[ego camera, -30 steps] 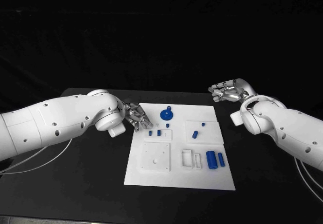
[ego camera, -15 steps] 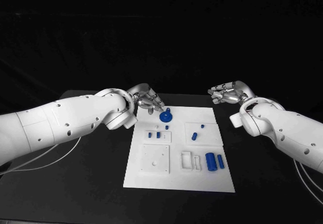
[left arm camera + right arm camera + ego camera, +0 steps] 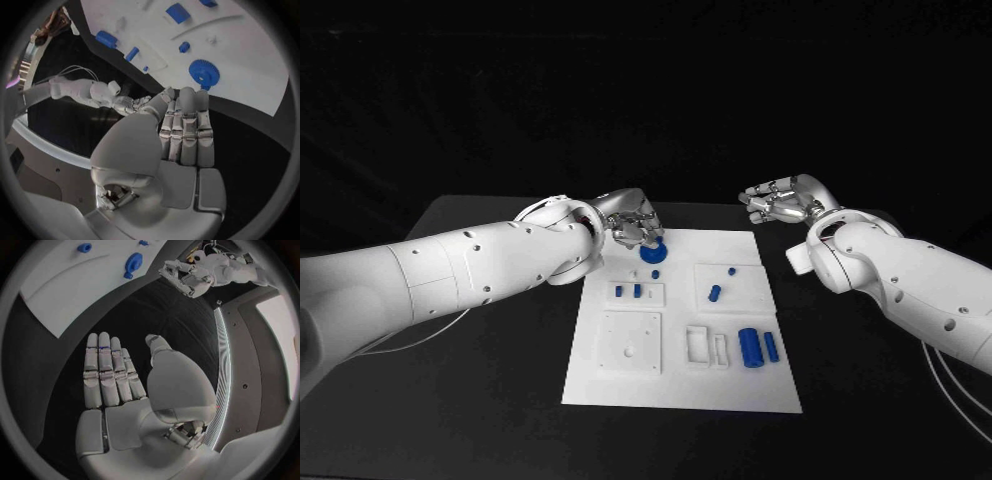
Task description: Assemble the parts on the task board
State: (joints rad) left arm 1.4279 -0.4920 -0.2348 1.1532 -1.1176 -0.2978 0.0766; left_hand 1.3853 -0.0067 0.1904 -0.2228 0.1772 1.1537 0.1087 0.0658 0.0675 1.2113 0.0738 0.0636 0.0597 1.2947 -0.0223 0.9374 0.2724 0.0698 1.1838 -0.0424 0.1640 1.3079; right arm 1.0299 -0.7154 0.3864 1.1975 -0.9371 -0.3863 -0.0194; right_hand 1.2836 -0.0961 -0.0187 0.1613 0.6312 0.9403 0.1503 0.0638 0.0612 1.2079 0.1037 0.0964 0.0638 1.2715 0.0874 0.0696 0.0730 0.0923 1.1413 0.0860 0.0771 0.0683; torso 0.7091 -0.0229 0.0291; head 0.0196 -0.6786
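Observation:
The white task board (image 3: 733, 385) lies in the middle of the black table. A blue gear (image 3: 651, 251) stands near its far edge. My left hand (image 3: 635, 222) hovers just behind and above the gear, fingers straight and together, holding nothing; the gear (image 3: 204, 74) lies beyond its fingertips (image 3: 187, 95). Two small blue pegs (image 3: 627, 291) stand in a recessed tile, a slanted blue piece (image 3: 715, 293) lies to their right, and two blue cylinders (image 3: 759, 346) lie side by side nearer me. My right hand (image 3: 783, 200) is raised off the board's far right corner, flat and empty (image 3: 109, 375).
A white square plate (image 3: 630, 340) and a white frame (image 3: 705, 343) sit on the board's near half. Black table (image 3: 473, 400) surrounds the board on all sides. My left forearm (image 3: 473, 265) crosses the table to the left of the board.
My left hand has moved from the board's left edge beside the pegs to the far end, behind the gear. The right hand has barely moved.

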